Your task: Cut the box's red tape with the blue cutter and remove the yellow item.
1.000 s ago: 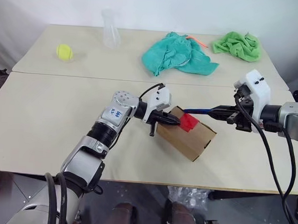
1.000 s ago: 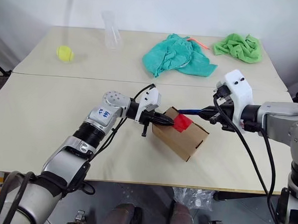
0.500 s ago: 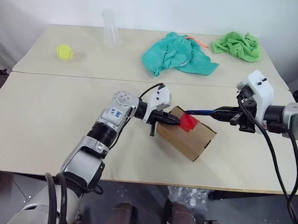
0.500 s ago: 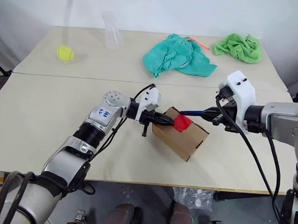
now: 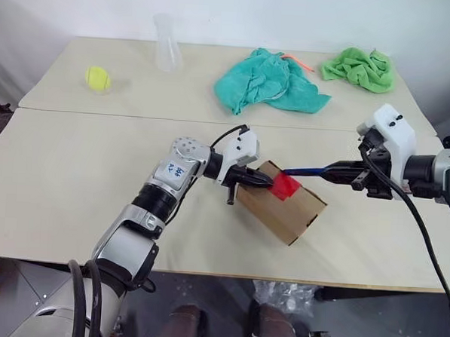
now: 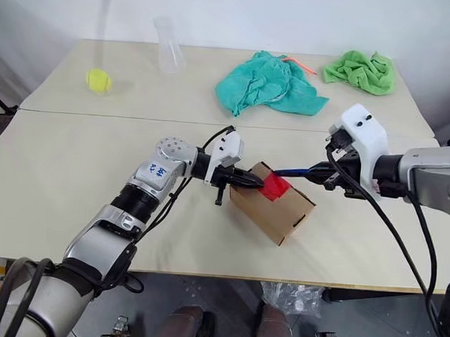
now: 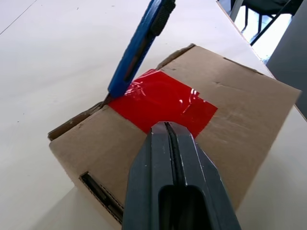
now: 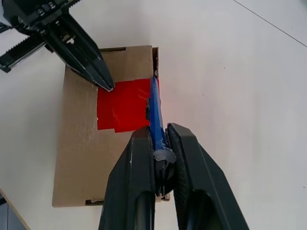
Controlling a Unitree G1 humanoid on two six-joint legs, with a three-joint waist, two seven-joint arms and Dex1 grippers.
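Left gripper jaws pressed together, tips down on red tape atop box at near-table centre. Right gripper clamped around blue cutter, cutter tip touching tape edge at box's top seam.

So that's one box, one red tape, one blue cutter, two cloths, one ball, one clear cup, two grippers.
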